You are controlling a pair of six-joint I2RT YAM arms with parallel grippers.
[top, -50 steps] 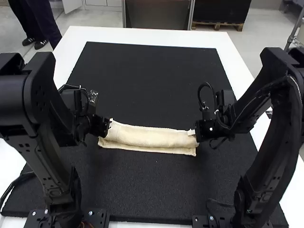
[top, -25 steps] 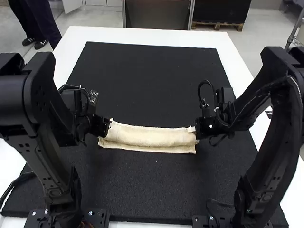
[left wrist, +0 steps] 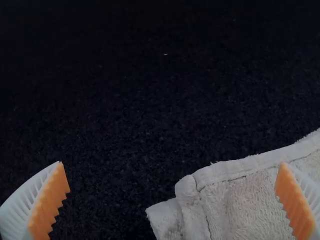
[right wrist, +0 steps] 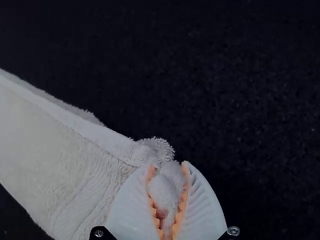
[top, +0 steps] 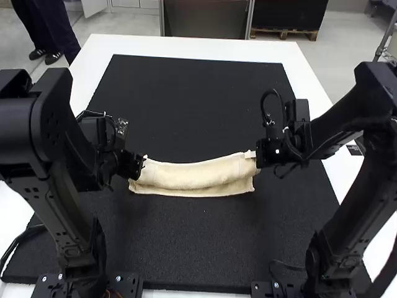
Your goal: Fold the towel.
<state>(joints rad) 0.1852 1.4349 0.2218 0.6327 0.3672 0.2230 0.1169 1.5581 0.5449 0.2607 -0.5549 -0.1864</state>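
Towel [top: 192, 177] runs as a folded strip between the two claws. Left claw [top: 141, 164] gapes wide; right claw [top: 254, 155] grips the towel's bunched end.

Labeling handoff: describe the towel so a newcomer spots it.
On the white table lies a black mat. Between left gripper and right gripper, the towel forms a folded strip, one end pinched in the right fingers. Its cream colour stands out against the black.
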